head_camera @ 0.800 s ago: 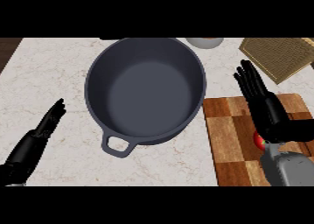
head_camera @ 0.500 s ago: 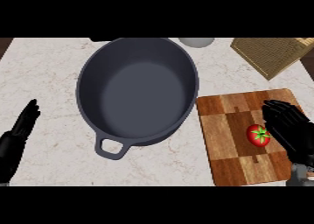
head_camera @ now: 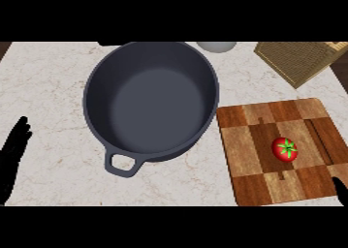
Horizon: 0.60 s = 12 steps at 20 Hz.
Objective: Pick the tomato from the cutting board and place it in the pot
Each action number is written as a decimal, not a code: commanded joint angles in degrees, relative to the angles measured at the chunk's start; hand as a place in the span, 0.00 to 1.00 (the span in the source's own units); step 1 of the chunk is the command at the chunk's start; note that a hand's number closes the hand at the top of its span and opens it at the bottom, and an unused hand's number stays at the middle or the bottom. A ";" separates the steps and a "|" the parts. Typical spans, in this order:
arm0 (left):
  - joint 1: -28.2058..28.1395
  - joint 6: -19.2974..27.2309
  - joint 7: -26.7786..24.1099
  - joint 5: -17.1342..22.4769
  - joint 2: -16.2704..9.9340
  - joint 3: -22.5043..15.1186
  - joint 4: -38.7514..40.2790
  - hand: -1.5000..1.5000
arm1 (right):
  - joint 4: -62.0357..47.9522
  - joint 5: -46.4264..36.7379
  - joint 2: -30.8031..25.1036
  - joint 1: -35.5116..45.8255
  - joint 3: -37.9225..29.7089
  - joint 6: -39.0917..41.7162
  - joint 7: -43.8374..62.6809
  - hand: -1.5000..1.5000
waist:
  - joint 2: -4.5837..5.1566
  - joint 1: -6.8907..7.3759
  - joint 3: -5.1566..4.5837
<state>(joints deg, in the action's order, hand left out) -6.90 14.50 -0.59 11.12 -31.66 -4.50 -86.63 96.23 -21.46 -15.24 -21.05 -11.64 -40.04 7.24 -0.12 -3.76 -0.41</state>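
Red tomato [head_camera: 285,149] with green stem top lies on a wooden board [head_camera: 257,145], beside an empty dark oval pot [head_camera: 152,99].

No writing, label or number seems readable on anything in view.

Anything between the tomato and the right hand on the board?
No. In the head view only bare cutting board lies between the tomato and the right hand.
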 commanded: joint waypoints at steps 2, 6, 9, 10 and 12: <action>4.41 1.60 4.39 -1.42 1.37 -1.13 -0.13 0.50 | 16.95 -13.18 4.97 -12.77 6.20 -2.42 11.88 0.00 | 0.13 1.93 0.11; 4.81 -0.24 5.46 -1.58 0.81 -1.79 -0.33 0.50 | 24.36 -20.44 1.96 -12.11 7.67 9.71 28.86 0.00 | 0.53 3.67 0.09; 5.06 0.13 5.08 -2.80 1.73 -2.27 0.36 0.50 | 30.68 -20.33 -2.57 -7.97 5.64 20.28 39.65 0.00 | 0.43 4.24 0.18; 6.71 -0.33 6.95 -2.70 1.22 -2.61 -0.82 0.50 | 28.44 -21.03 -3.01 -5.31 7.34 23.26 42.42 0.00 | 0.59 4.80 0.20; 7.95 0.24 8.14 -2.65 1.50 -2.29 -1.82 0.50 | 30.84 -16.92 -6.90 -0.89 5.55 30.67 48.60 0.00 | 0.53 4.99 0.22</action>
<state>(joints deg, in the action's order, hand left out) -1.16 14.63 5.16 8.77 -30.43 -6.40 -87.10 122.84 -39.53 -17.76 -27.06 -5.50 -20.45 44.33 0.34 0.39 -0.24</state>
